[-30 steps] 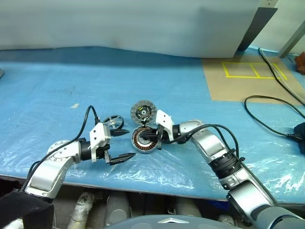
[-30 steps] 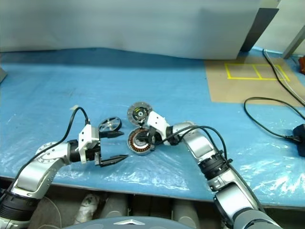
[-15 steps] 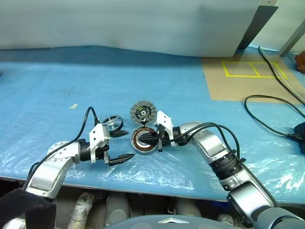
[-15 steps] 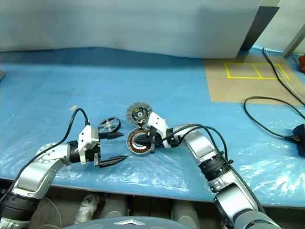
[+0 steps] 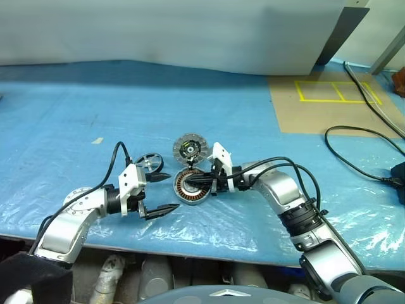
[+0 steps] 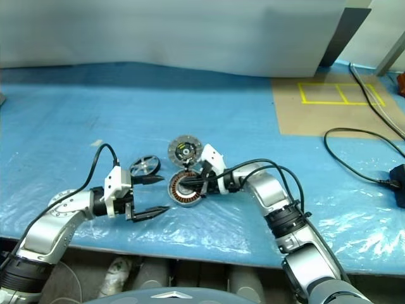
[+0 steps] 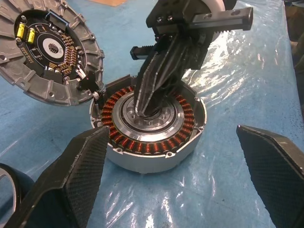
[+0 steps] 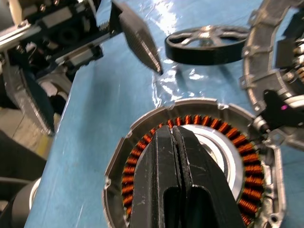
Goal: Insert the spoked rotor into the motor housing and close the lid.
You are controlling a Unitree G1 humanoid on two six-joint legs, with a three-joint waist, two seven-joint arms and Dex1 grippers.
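Blue sheet [image 5: 266,126]: right gripper [image 7: 142,107] pinched tight, tips on motor housing [image 7: 152,126] centre; left gripper [image 5: 162,191] spread wide, holding nothing

The left arm reaches in low from the left, its forearm bent toward the middle, and the left claw [image 5: 161,190] points to the right with its two black fingers [image 7: 71,175] spread wide and empty. The right arm bends in from the lower right — its right claw [image 5: 192,183] points left and slightly down, fingers [image 8: 176,180] pressed tight together
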